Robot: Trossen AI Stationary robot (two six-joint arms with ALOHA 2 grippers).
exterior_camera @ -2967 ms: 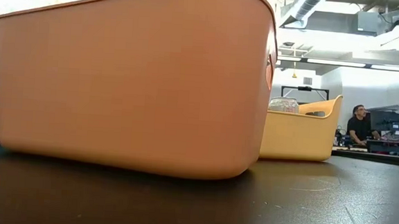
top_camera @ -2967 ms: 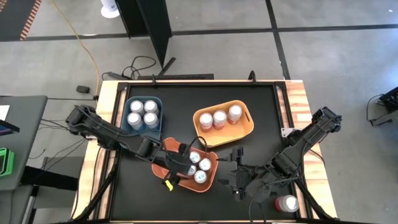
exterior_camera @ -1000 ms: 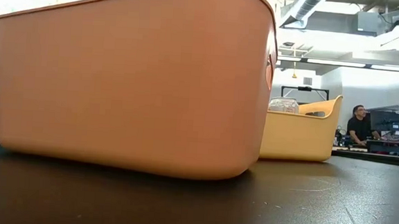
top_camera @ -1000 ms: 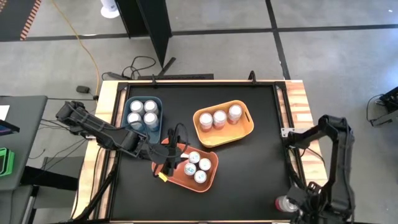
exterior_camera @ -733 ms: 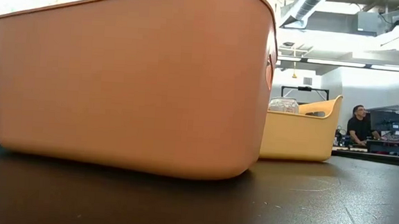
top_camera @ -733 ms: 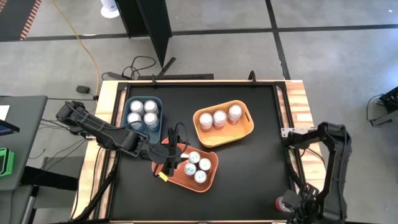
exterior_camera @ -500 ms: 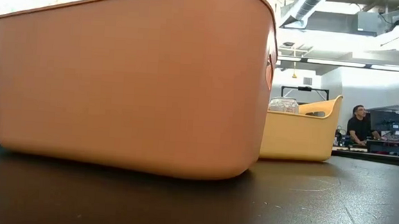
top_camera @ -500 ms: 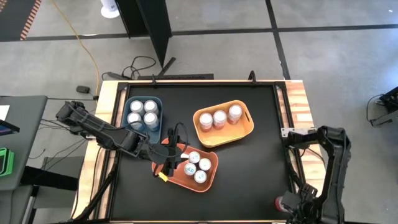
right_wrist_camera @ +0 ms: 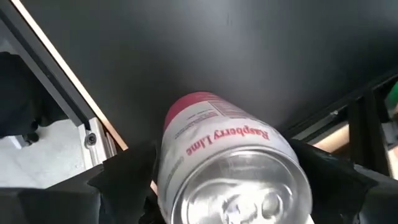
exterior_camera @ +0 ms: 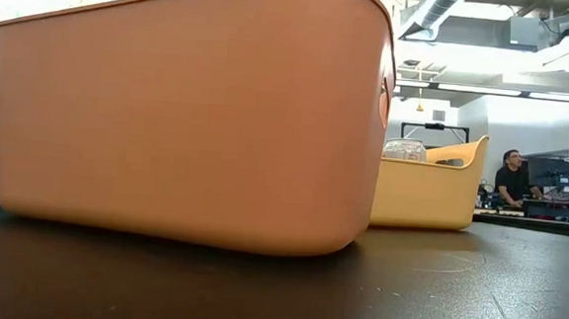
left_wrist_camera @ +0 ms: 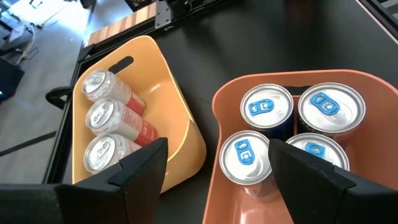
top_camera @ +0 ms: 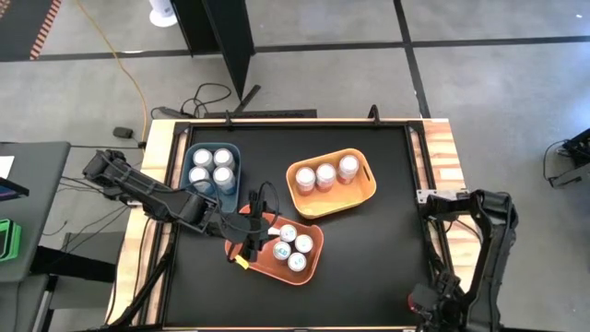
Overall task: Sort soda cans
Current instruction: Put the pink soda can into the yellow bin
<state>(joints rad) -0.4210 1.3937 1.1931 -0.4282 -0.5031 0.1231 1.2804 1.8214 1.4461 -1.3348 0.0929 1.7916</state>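
Note:
A pink soda can [right_wrist_camera: 217, 149], marked "Raspberry Lime", stands upright on the black mat at the table's near right corner [top_camera: 413, 302]. My right gripper [right_wrist_camera: 230, 158] is open and comes from above, with one finger on either side of the can's upper part; I cannot tell whether they touch it. My left gripper [left_wrist_camera: 217, 155] hangs open over the left end of the orange bin [top_camera: 309, 263], which holds several blue-tabbed cans [left_wrist_camera: 267, 109]. The yellow bin [top_camera: 364, 194] holds three pink cans [left_wrist_camera: 115, 121]. The blue bin [top_camera: 187, 152] holds several silver-topped cans [top_camera: 212, 168].
The three bins sit in the table's left and middle part; black mat lies bare to the right of them. A raised rail [right_wrist_camera: 56, 68] and wooden rim [top_camera: 447, 166] run along the right edge beside the pink can. In the low view the orange bin [exterior_camera: 188, 114] fills most of the picture; a person [exterior_camera: 509, 178] stands in the room beyond.
My right gripper has sunk lower over the pink can at the near right corner and now hides most of it from above, while the arm's elbow has folded in. The can has stayed in place. My left arm has shifted a little, then kept still.

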